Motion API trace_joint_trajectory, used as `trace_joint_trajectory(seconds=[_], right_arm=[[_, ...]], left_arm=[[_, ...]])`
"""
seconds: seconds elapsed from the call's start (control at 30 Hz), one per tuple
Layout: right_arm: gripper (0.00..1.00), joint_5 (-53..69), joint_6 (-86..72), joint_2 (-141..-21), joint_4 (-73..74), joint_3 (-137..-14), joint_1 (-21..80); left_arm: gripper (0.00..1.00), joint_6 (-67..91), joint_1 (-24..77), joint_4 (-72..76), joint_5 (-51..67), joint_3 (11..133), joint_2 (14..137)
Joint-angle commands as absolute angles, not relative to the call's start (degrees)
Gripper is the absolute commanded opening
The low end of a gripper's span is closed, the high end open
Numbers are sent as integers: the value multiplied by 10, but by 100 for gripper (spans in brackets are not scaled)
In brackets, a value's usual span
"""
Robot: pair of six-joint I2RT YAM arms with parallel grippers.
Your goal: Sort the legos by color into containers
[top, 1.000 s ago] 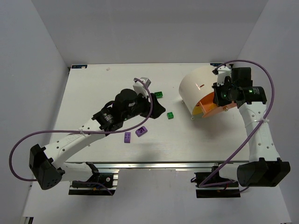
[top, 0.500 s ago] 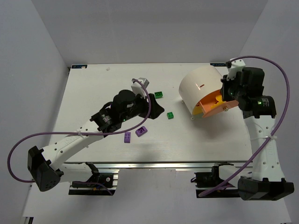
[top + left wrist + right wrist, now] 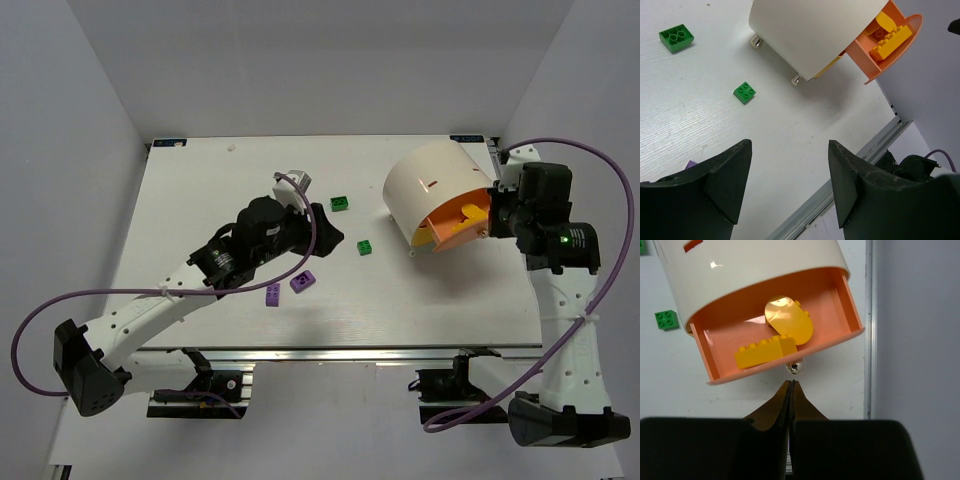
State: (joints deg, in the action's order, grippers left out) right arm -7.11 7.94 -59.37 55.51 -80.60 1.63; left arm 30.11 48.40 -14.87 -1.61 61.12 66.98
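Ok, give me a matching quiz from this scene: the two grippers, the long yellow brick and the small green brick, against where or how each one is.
Things:
1. left gripper
2. right gripper
3. long yellow brick
4. small green brick

Place or state:
A. lying in the orange drawer
B. shut
C. on the table
D. open

Pairs: 1-D, 2-B, 3-A, 4-C

The left end effector (image 3: 790, 146) gapes wide; the right end effector (image 3: 791, 385) is pinched together.
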Motion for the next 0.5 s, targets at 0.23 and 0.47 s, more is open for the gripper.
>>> trace_joint_trajectory(seconds=[0.23, 0.47], right_arm=[[0, -93, 74, -580, 584, -752, 13], [0, -81, 44, -618, 533, -725, 11]], left_arm=[[72, 301, 480, -141, -25, 602, 651], [72, 296, 480, -157, -34, 599, 638]])
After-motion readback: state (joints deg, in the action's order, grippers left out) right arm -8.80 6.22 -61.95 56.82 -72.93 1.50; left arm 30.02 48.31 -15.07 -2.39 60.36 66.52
